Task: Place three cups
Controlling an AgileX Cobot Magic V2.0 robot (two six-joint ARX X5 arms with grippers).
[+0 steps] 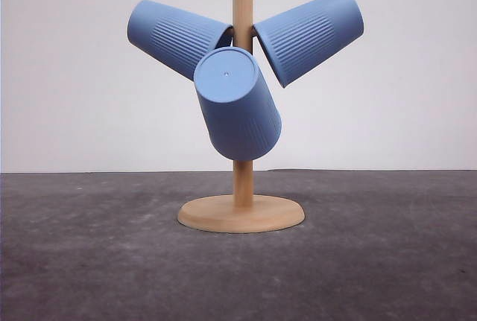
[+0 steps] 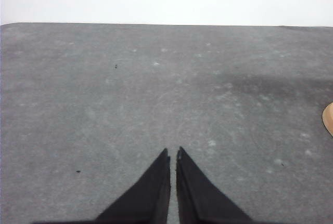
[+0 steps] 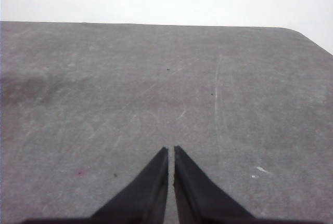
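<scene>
All three cups (image 1: 237,105) hung on wooden stand (image 1: 242,187), mid-desk (image 1: 89,261). Left claw (image 2: 173,154) and right claw (image 3: 171,151) narrow, holding nothing. Seemingly finished; nothing left.

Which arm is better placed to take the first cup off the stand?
Left, marginally. The left gripper has the stand's base at the edge of its view; the right gripper faces bare table. Both are shut, empty. The upper-left cup seems the nearest target.
</scene>
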